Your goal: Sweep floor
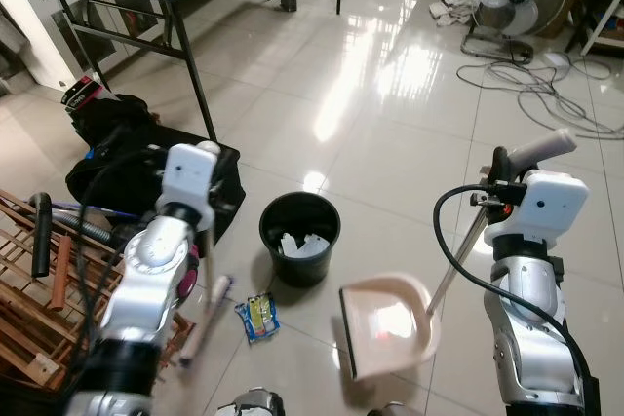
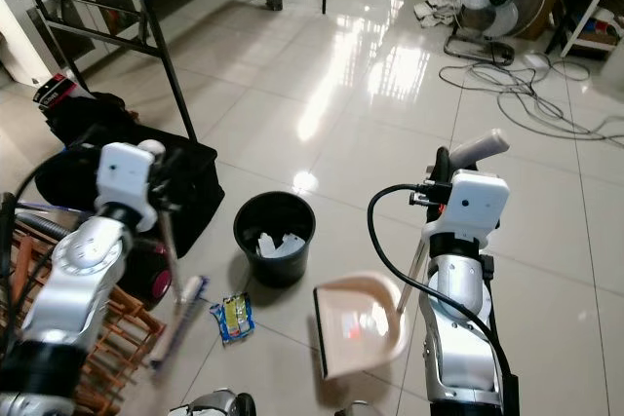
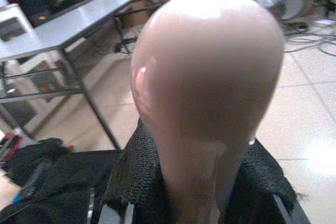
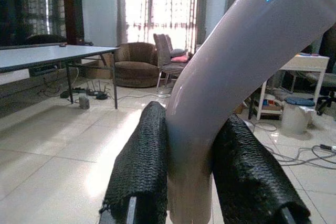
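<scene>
Clamped tight, our left gripper grips the broom handle, its brush on tiles below. Our right gripper pinches the dustpan handle; the dustpan sits below, a wrapper and black bin between both jaws.

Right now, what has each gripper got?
Left gripper: shut on the broom handle, brush end down by the snack wrapper.
Right gripper: shut on the dustpan handle, dustpan low by the bin.
</scene>
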{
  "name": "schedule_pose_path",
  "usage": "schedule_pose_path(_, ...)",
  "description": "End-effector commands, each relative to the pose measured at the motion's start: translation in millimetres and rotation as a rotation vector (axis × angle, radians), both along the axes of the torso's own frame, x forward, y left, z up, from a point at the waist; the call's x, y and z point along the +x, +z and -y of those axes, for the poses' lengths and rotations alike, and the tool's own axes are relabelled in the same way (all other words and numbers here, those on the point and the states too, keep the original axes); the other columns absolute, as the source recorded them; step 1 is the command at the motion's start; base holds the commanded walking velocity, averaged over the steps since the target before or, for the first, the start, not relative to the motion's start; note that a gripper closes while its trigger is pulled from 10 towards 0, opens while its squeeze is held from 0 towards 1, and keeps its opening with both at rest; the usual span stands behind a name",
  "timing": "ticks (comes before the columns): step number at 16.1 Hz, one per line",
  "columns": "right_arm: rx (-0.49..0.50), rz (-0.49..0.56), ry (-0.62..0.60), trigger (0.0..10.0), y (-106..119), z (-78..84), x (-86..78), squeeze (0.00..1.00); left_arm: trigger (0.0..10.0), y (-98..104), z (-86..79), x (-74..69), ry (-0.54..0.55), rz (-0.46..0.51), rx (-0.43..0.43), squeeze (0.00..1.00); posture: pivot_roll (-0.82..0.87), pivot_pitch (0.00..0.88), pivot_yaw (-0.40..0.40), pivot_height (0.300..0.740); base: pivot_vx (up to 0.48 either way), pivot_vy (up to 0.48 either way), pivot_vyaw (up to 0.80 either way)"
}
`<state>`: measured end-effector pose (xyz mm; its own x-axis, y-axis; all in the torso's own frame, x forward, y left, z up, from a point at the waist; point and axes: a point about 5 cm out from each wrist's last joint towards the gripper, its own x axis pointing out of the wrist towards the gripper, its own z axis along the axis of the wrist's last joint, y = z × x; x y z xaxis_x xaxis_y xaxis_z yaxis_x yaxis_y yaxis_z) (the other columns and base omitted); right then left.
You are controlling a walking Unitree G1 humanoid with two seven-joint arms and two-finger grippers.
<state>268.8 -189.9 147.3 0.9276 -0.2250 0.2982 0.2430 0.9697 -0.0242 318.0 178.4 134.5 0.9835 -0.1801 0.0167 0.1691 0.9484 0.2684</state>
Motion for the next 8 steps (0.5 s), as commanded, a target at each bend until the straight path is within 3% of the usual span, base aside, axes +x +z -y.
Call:
schedule_pose_path(1,0.025,0.057,0.005,10.0,8,-1.9,4.9,0.00,10.0,7,6.4,5.8,-0.043,0.040,0.036,0.00,0.01,0.207,0.056,0.740,0.000,0.000,0.00)
schedule_pose_path(5,0.020,0.073,-0.028,10.0,9,7.5,20.3,0.00,10.0,16,7.4,25.3,-0.005,0.100,0.091,0.00,0.03,0.306,0.077,0.740,0.000,0.000,0.00)
schedule_pose_path(8,-0.028,0.088,-0.083,10.0,10,17.5,26.8,0.00,10.0,25,9.0,27.6,-0.024,0.166,0.098,0.00,0.04,0.367,0.089,0.740,0.000,0.000,0.00)
